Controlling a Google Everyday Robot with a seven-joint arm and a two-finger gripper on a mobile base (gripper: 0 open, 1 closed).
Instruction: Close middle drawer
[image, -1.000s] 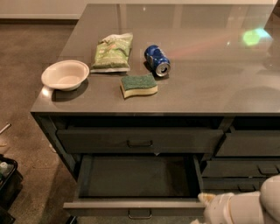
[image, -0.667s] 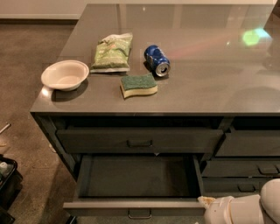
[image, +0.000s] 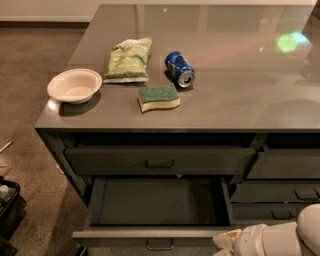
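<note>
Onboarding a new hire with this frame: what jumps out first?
The middle drawer, standing wide open at bottom centre, draws the eye first. The robot's white pincer is by that drawer's front right corner. On the counter above sit a bowl, a green bag, a blue can on its side and a sponge.

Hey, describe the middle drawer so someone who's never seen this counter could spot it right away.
Start at the grey counter, then look down the wide drawers on its front. Under the shut top drawer sits the middle drawer, with the gripper by its front right corner. It alone is pulled out, showing an empty dark tray.
</note>
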